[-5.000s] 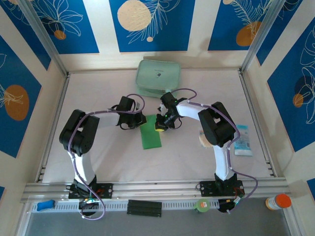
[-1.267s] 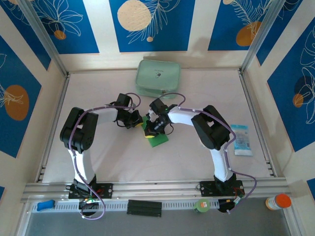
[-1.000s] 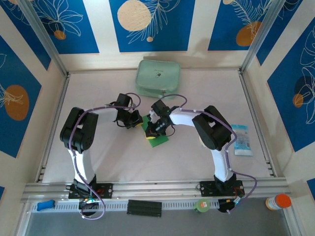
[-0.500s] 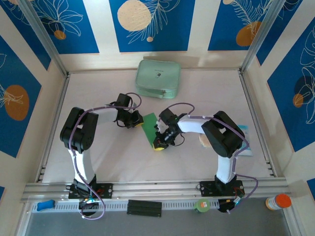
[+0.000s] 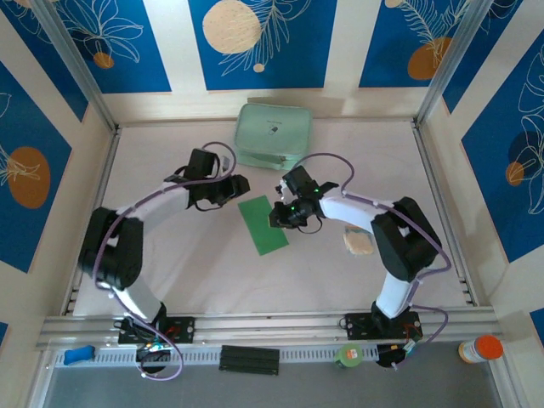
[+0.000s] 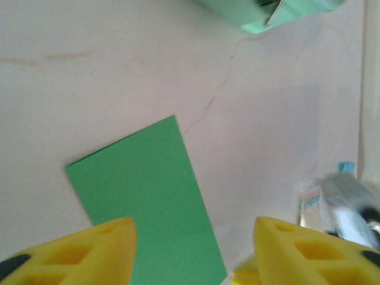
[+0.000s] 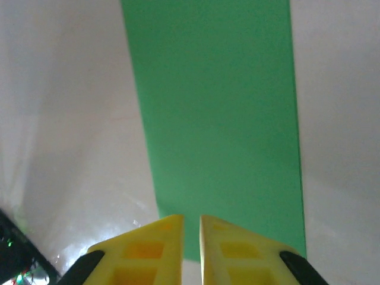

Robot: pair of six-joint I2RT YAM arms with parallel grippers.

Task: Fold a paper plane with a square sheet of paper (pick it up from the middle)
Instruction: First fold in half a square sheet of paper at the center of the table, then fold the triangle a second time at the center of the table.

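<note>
The green sheet of paper (image 5: 265,226) lies flat on the pale surface (image 5: 195,272) near the middle of the top view. It shows there as a long narrow rectangle, slanting from upper left to lower right. The left gripper (image 5: 235,186) is just beyond the sheet's upper left end and apart from it. In the left wrist view its 2 yellow fingers (image 6: 107,246) stand wide apart at the bottom corners of the frame with nothing between them. The sheet (image 6: 145,196) lies on the surface in the lower middle of that view. The right gripper (image 5: 280,217) is at the sheet's right long edge in the top view. In the right wrist view its 2 fingers (image 7: 151,249) come up from the bottom middle, parted by only a thin slit and holding nothing. Their tips are at the near short edge of the sheet (image 7: 214,119), which runs up the frame from there. Whether the tips touch the paper cannot be told. A pale mint zip pouch (image 5: 274,136) lies at the upper middle of the top view, well apart from the sheet. A corner of the pouch (image 6: 261,10) shows at the top edge of the left wrist view. A small tan, roughly square object (image 5: 359,242) lies beside the right arm, right of centre in the top view.
</note>
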